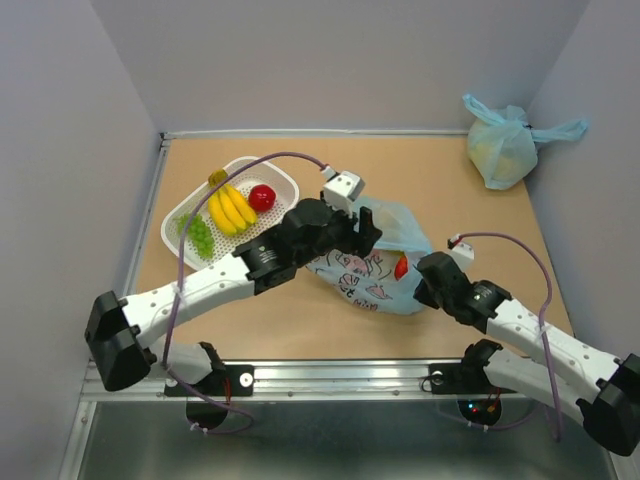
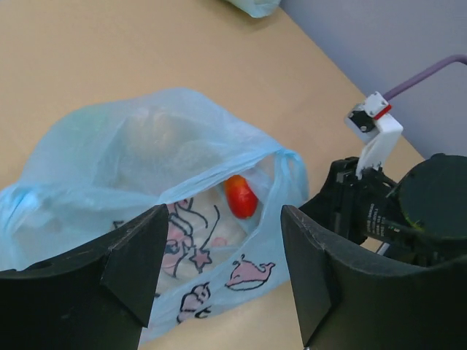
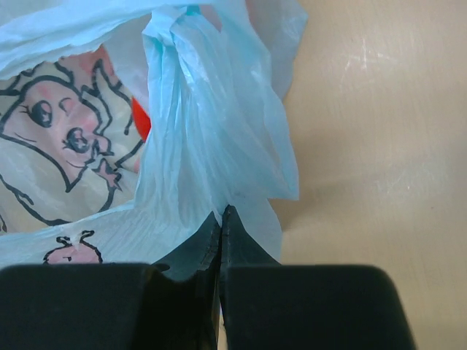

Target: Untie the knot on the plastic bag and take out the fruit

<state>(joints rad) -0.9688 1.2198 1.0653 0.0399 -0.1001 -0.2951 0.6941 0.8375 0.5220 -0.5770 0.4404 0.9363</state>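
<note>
The plastic bag [image 1: 365, 275] lay slumped at the middle of the top view, its mouth gaping toward the right. No knot showed at its top, though the folds near the right wrist could have hidden a remnant. It was thin, crumpled film, so it looked very light, limp and slippery, likely to stretch or tear under a hard pull and to hold no shape of its own. The best hold seemed to be the bunched handle strip [image 3: 182, 87] or the rim of the mouth, where the film was gathered thick. Inside, just past the rim, sat one orange-red piece [image 2: 241, 195] of fruit. It looked small, smooth and rigid, and best taken across its narrow middle. At the lower centre of the right wrist view, the right gripper [image 3: 221, 219] had its jaws pressed together, pinching the bag's film below that strip. The left gripper [image 2: 225, 248] hung above the bag with jaws spread wide and holding nothing. On the bench [image 1: 450, 190], upper left, a white tray [image 1: 168, 228] held a banana bunch [image 1: 230, 208], red apple [image 1: 262, 197] and green grapes [image 1: 200, 235]. A plain bag [image 1: 500, 150] sat at the upper right.
</note>
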